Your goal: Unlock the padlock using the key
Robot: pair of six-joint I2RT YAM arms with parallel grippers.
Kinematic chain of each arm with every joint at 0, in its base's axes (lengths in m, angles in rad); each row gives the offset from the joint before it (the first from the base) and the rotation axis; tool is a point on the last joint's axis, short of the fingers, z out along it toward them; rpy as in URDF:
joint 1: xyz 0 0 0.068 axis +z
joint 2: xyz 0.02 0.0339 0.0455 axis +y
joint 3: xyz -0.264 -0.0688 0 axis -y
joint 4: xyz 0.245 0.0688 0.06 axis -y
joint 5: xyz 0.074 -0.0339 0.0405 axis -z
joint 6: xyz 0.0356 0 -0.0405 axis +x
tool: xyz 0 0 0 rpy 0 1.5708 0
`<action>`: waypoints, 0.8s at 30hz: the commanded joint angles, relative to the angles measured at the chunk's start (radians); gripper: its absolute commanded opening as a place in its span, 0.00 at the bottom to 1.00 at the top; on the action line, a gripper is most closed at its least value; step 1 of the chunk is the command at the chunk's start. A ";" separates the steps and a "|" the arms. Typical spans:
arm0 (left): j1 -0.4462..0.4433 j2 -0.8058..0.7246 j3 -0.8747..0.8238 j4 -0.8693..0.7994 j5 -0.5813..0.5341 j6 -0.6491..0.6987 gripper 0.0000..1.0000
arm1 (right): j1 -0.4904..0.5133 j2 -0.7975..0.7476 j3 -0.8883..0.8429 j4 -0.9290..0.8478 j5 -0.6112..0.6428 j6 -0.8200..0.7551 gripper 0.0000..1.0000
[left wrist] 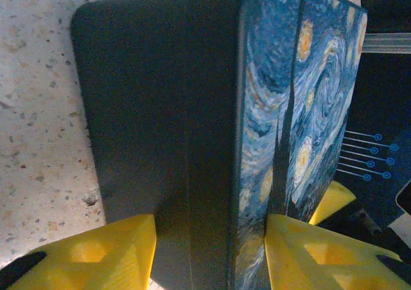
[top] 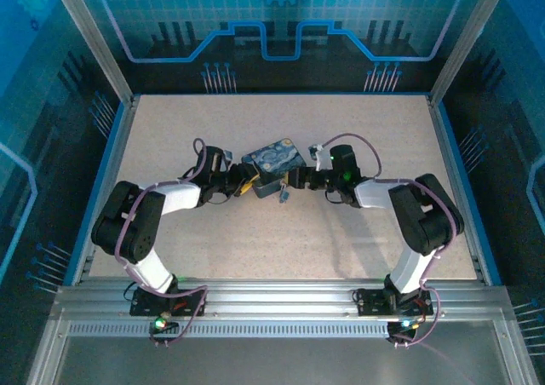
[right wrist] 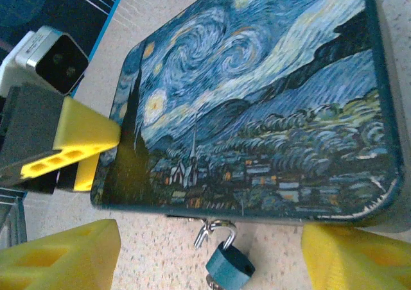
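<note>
The right gripper (right wrist: 212,248) is spread wide. Its two yellow fingers (right wrist: 58,258) sit in the lower left and lower right corners of the right wrist view, and they touch nothing. Between them, at the bottom middle of the frame, hangs the padlock (right wrist: 229,264), its shackle hooked through a small clasp on the near edge of the tin (right wrist: 257,110). The key I cannot make out with certainty (a dull bit under the lock's body may be it, but it is too small to tell).

The left gripper (left wrist: 212,258) pinches the tin, one yellow finger on either side of it at the bottom of the left wrist view.

I judge that the step in hand is the work at the lock itself, with the tin held steady. The next move calls for a fine pinch on the key and a careful line-up, because the hanging lock can swing away.
</note>
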 commanded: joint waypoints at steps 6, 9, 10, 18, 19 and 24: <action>-0.016 -0.018 -0.037 -0.082 -0.028 -0.009 0.49 | -0.014 0.059 0.064 0.080 -0.012 0.012 0.76; -0.017 -0.019 -0.036 -0.081 -0.028 -0.008 0.49 | -0.017 0.029 0.017 0.086 0.001 0.005 0.77; -0.017 -0.020 -0.035 -0.081 -0.028 -0.008 0.49 | -0.019 0.019 -0.002 0.090 0.000 0.001 0.77; -0.017 -0.021 -0.032 -0.081 -0.028 -0.010 0.49 | -0.034 -0.019 -0.139 0.219 -0.080 0.023 0.76; -0.017 -0.021 -0.032 -0.082 -0.027 -0.011 0.49 | -0.034 -0.008 -0.139 0.229 -0.098 0.034 0.74; -0.016 -0.021 -0.032 -0.082 -0.028 -0.008 0.49 | -0.029 0.046 -0.120 0.247 -0.126 0.067 0.71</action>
